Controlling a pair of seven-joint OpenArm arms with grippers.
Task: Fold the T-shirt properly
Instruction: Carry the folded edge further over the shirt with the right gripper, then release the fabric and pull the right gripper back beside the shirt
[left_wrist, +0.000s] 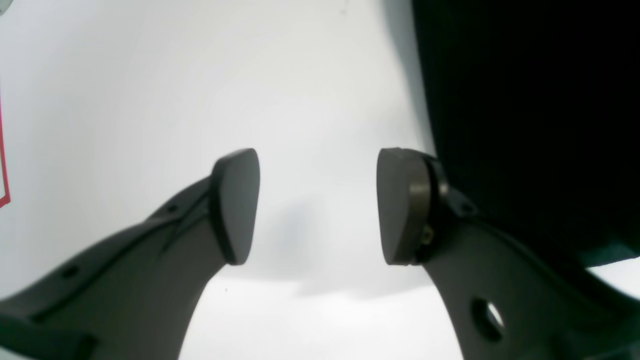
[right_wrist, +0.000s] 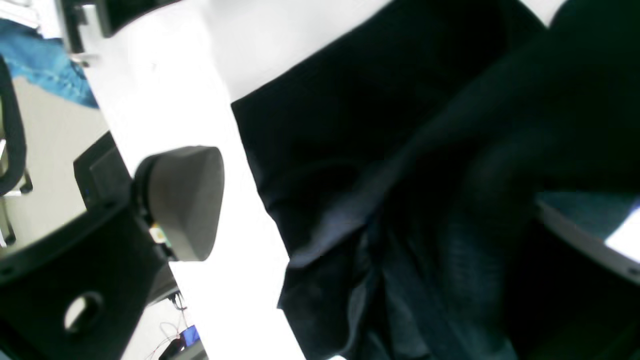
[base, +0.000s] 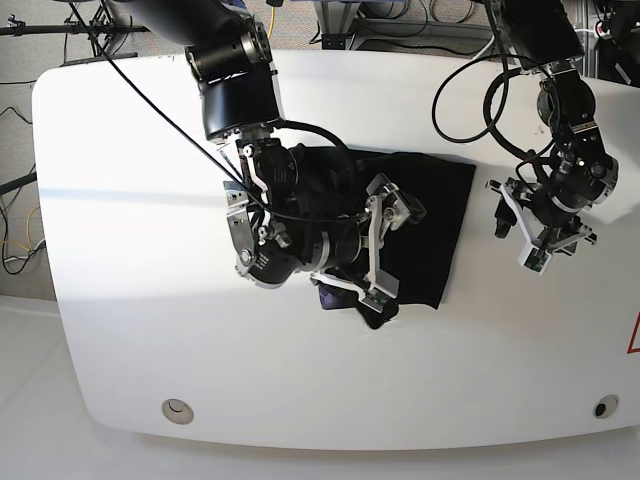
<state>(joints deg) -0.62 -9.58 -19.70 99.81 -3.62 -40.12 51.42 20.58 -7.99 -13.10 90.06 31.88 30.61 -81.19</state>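
The black T-shirt (base: 430, 200) lies crumpled on the white table (base: 150, 250), folded into a rough rectangle in the base view. My right gripper (base: 378, 250) hangs over its left part, jaws spread wide and open. In the right wrist view the dark wrinkled T-shirt (right_wrist: 375, 100) fills the space under the right gripper (right_wrist: 380, 210), and one grey pad (right_wrist: 185, 200) stands over bare table. My left gripper (base: 520, 238) sits just right of the shirt's edge. In the left wrist view the left gripper (left_wrist: 318, 205) is open over white table, the T-shirt (left_wrist: 525, 100) beside its right finger.
Black cables (base: 470, 90) loop above the table's far right. A red mark (base: 634, 335) sits at the right edge, and round holes (base: 177, 408) near the front edge. In the right wrist view the table edge (right_wrist: 115, 125) runs past the left finger, floor beyond.
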